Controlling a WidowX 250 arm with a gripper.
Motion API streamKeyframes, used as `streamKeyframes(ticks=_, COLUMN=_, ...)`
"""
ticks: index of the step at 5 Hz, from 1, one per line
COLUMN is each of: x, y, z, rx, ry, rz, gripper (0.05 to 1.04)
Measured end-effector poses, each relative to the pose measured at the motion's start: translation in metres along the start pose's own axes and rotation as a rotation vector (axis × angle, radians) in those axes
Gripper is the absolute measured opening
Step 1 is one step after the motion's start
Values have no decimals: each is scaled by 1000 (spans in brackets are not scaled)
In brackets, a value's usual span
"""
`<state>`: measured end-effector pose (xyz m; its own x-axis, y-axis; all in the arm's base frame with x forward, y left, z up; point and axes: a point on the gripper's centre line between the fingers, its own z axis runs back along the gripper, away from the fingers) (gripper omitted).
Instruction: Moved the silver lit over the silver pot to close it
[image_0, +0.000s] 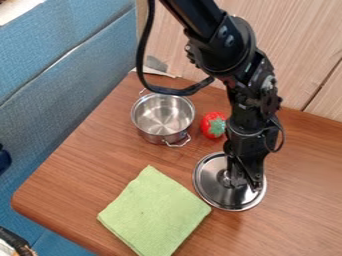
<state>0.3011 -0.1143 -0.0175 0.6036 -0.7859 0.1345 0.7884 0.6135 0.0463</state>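
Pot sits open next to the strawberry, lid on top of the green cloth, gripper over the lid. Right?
Not quite: the lid lies on the wooden table, beside the green cloth, as the camera view shows. The rest holds.

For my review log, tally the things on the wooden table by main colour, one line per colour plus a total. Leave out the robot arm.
Silver: 2 (pot, lid)
Green: 1 (cloth)
Red: 1 (small round toy with a green top)
Total: 4
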Motion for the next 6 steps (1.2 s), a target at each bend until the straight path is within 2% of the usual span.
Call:
streamKeyframes(ticks=1, x=7, y=-6, z=2, rx=-43, ry=-27, rz=-16, gripper=283)
streamKeyframes(ticks=2, x=23, y=-11, z=11, rx=-49, ry=-47, rz=-66, gripper=282)
streamKeyframes(ticks=3, x=28, y=-3, z=42, rx=-13, ry=-85, rz=-64, gripper=282)
streamKeyframes(ticks=4, x=16, y=11, z=75, rx=68, ry=-61, rz=-6, gripper=282)
streamKeyframes(ticks=5, x=-19, y=30, z=97, rx=129, ry=-11, rz=80, gripper=282)
streamKeyframes(ticks=6, x=-55, y=64, z=107, rx=155, ry=5, rz=214, gripper=282)
